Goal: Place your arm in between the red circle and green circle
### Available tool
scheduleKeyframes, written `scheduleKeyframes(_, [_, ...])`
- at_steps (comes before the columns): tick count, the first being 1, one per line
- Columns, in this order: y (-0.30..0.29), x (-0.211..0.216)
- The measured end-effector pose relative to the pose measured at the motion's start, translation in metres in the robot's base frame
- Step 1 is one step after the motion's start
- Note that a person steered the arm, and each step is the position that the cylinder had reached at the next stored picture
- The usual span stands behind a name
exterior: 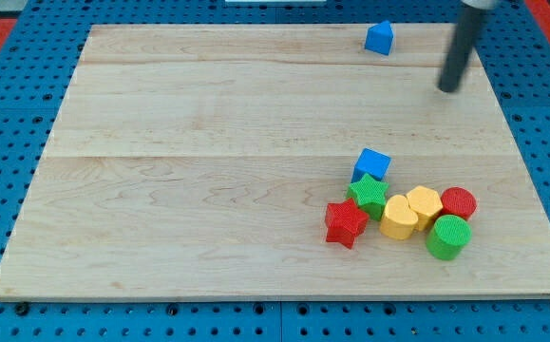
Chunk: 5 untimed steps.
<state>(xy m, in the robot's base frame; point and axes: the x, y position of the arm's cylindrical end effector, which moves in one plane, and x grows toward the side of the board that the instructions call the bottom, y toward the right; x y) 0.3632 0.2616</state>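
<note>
The red circle (460,202) and the green circle (448,237) lie close together at the right end of a block cluster in the view's lower right, red just above green. My tip (448,88) is at the view's upper right, well above the cluster and far from both circles. The dark rod slants up to the view's top edge.
The cluster also holds two yellow blocks (399,217) (425,204), a green star (369,195), a red star (346,223) and a blue cube (372,163). A blue block (380,38) sits near the board's top edge. The wooden board (208,142) lies on a blue pegboard.
</note>
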Motion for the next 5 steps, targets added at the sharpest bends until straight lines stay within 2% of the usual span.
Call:
scheduleKeyframes(1, [0.036,0.106])
scheduleKeyframes(2, [0.039,0.174])
scheduleKeyframes(3, [0.037,0.209])
scheduleKeyframes(4, [0.022,0.225])
scheduleKeyframes(5, [-0.004,0.222])
